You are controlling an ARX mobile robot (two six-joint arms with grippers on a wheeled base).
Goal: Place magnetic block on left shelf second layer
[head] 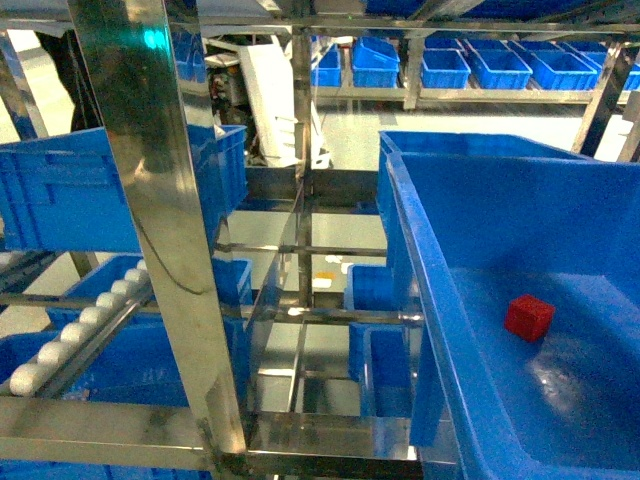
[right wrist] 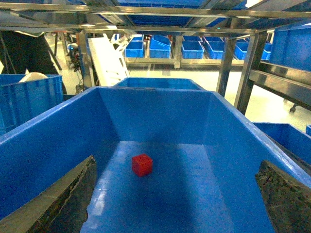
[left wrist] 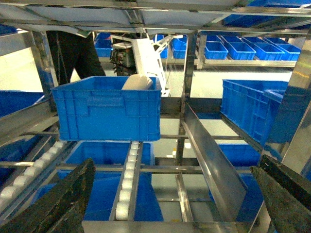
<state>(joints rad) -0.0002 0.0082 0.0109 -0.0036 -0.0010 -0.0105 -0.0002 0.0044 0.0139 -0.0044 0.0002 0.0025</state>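
The little red magnetic block [right wrist: 142,164] sits alone on the floor of the big blue crate [right wrist: 43,145], middle of the frame, and both grippers' fingers [right wrist: 68,204] are wide apart, holding nothing.

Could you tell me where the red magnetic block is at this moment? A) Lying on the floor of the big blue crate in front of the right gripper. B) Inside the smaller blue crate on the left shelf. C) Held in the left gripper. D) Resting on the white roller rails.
A: the magnetic block lies loose on the floor of the big blue crate, ahead of the open right gripper.
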